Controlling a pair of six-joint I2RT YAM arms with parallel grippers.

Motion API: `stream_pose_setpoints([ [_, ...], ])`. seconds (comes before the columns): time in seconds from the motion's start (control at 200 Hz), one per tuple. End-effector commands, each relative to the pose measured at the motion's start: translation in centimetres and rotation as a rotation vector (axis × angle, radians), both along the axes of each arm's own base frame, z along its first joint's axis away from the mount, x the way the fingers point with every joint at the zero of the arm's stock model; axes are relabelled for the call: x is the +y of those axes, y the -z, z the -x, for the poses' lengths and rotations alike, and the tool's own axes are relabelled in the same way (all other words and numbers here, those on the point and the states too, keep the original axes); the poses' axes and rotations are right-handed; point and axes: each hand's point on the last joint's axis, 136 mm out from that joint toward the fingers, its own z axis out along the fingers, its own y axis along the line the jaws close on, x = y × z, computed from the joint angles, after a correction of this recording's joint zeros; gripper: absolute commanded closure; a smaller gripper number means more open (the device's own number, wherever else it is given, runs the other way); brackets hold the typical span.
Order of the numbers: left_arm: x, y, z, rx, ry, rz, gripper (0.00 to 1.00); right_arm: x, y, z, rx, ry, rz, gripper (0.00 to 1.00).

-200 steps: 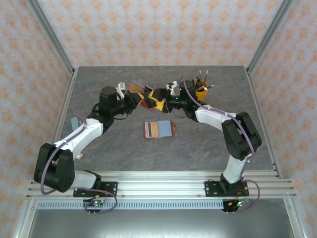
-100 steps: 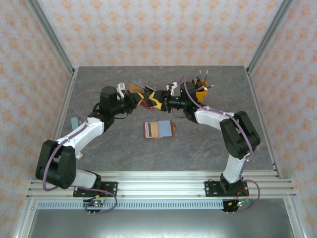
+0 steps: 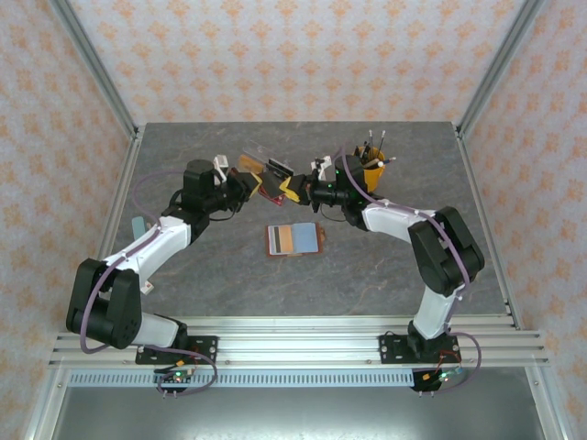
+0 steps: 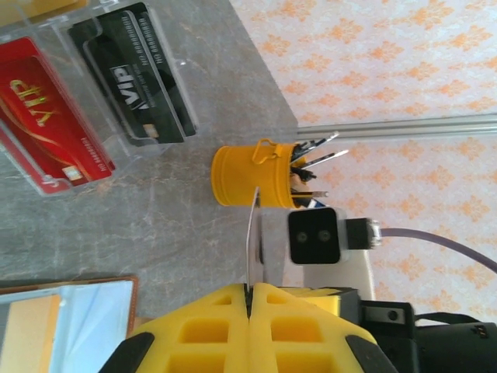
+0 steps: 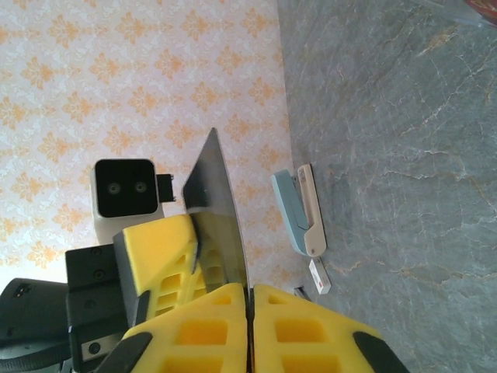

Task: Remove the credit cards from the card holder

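The card holder (image 3: 294, 239) lies open and flat on the table, brown-edged with pale pockets; its corner shows in the left wrist view (image 4: 70, 318). Above the table behind it, my two grippers meet tip to tip. My left gripper (image 4: 250, 287) is shut on a thin credit card (image 4: 250, 233) seen edge-on. My right gripper (image 5: 249, 289) is shut on the same dark credit card (image 5: 217, 210), and a left yellow finger (image 5: 155, 249) lies against the card's far side. From above, the left gripper (image 3: 260, 186) and right gripper (image 3: 292, 188) face each other.
A clear acrylic stand (image 4: 167, 144) behind the grippers holds a red VIP card (image 4: 54, 116) and a black VIP card (image 4: 136, 74). A yellow pen cup (image 3: 371, 170) stands back right. A blue-and-cream stapler (image 3: 138, 226) and a small white item (image 5: 319, 276) lie at the left.
The right gripper has shifted a little right and toward the front, closing on the credit card. The card holder has not moved.
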Motion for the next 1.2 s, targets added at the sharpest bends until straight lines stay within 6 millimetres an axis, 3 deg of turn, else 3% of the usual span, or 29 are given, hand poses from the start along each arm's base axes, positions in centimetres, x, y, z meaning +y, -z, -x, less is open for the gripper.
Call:
stream_pose_setpoints([
  [0.0, 0.4, 0.3, 0.8, 0.016, 0.012, -0.071, 0.89, -0.1, -1.8, 0.0, -0.077, 0.006, 0.011, 0.96],
  [0.085, 1.4, 1.4, 1.4, 0.061, -0.009, -0.153, 0.59, -0.5, -1.2, 0.0, -0.117, 0.005, 0.081, 1.00],
  [0.155, 2.8, 2.6, 2.3, 0.109, -0.016, -0.277, 0.42, -1.2, -0.4, 0.0, -0.185, -0.001, 0.200, 1.00],
  [0.365, 6.9, 5.0, 4.8, 0.209, -0.065, -0.542, 0.16, -4.1, 1.2, -0.4, -0.454, -0.054, 0.619, 1.00],
  [0.5, 8.2, 5.7, 5.8, 0.231, -0.095, -0.604, 0.04, -4.5, 0.4, -1.3, -0.631, -0.123, 0.808, 1.00],
  [0.776, 9.0, 7.6, 7.0, 0.310, -0.096, -0.640, 0.00, -1.9, -2.3, -2.9, -1.009, -0.288, 0.949, 1.00],
  [1.026, 8.9, 8.4, 7.7, 0.341, -0.072, -0.649, 0.00, -0.1, 0.2, -5.3, -1.101, -0.432, 1.035, 1.00],
  [1.191, 8.6, 8.9, 7.8, 0.354, -0.053, -0.640, 0.00, 0.8, 0.4, -7.0, -1.164, -0.445, 1.058, 1.00],
])
